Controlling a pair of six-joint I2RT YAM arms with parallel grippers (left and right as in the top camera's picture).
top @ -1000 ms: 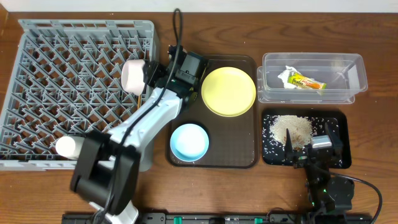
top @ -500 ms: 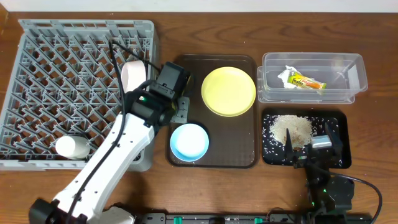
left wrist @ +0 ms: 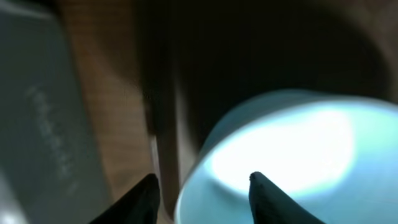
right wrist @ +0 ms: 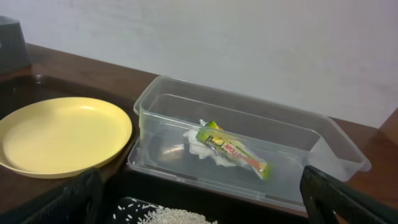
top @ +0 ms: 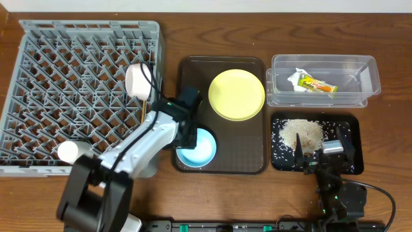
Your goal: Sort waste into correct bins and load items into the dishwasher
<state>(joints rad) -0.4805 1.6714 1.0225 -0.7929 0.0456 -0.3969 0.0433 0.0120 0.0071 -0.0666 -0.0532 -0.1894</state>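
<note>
My left gripper (top: 188, 134) is open and low over the light blue bowl (top: 199, 148) on the brown tray. In the left wrist view its fingers (left wrist: 202, 183) straddle the bowl's (left wrist: 298, 143) left rim, one outside and one inside. The white bowl (top: 137, 80) lies on its side in the grey rack (top: 38, 77), and the white cup (top: 67, 151) lies at the rack's front. Thin wooden chopsticks (top: 143, 111) lie by the rack's right wall. The yellow plate (top: 237, 94) sits on the tray. My right gripper (top: 322, 153) is open and empty over the black tray (top: 351, 129).
The clear tub (top: 367, 71) holds the snack wrapper (top: 317, 84) and white paper (top: 297, 77); both show in the right wrist view, wrapper (right wrist: 235, 151) and paper (right wrist: 198, 142). Rice grains (top: 301, 134) lie in the black tray. The brown serving tray (top: 251, 138) sits mid-table.
My left gripper let go of the white bowl in the rack, drew back to the right and came down onto the blue bowl's rim. The right arm has not moved.
</note>
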